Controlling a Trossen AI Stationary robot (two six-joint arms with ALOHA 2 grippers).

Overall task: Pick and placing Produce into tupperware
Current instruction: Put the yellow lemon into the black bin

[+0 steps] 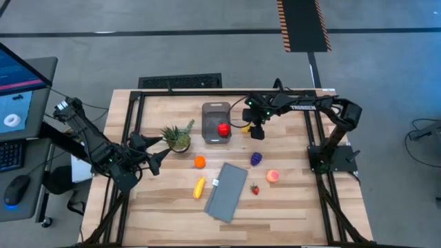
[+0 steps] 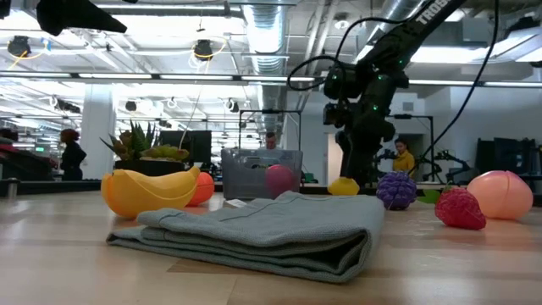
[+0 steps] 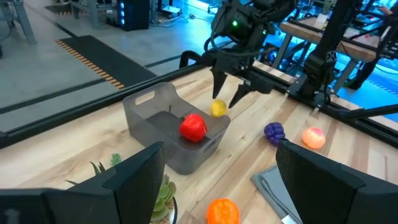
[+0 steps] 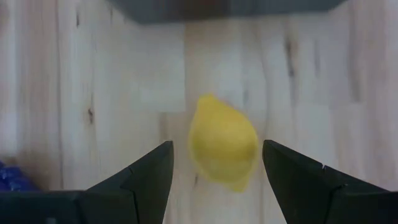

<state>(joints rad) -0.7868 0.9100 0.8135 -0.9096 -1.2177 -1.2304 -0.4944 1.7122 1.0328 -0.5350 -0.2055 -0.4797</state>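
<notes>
From above you see one tupperware point(image 1: 216, 122) at the back middle of the table point(image 1: 289, 207), holding one red fruit point(image 1: 223, 129); six more pieces of produce lie outside it: one lemon point(image 1: 245, 127) just beside the tub's right wall, one bunch of purple grapes point(image 1: 256, 158), one orange point(image 1: 199, 162), one banana point(image 1: 199, 187), one peach point(image 1: 273, 176) and one tiny strawberry point(image 1: 254, 189). A potted succulent sits left of the tub and a folded grey cloth point(image 1: 227, 191) lies toward the front. Your right gripper point(image 1: 255, 129) hangs over the lemon, and your left gripper point(image 1: 160, 156) waits at the left side, near the potted succulent. The low view shows you what the top view cannot: the cloth point(image 2: 254, 235) is folded soft fabric with some thickness, and the right gripper point(image 2: 360, 174) stands above the lemon point(image 2: 343, 186) with the grapes point(image 2: 396, 190), strawberry point(image 2: 460, 208) and peach point(image 2: 501, 194) to its right in the picture; there are also people in the room behind. From the left wrist view you see your left fingers point(image 3: 134, 180) spread wide with nothing between them, and farther off the right gripper point(image 3: 227, 99) spread open directly above the lemon point(image 3: 218, 109), not touching it. From the right wrist view you get the lemon point(image 4: 222, 142), centred between the open right fingers point(image 4: 152, 171) with clear wood showing on both sides.
</notes>
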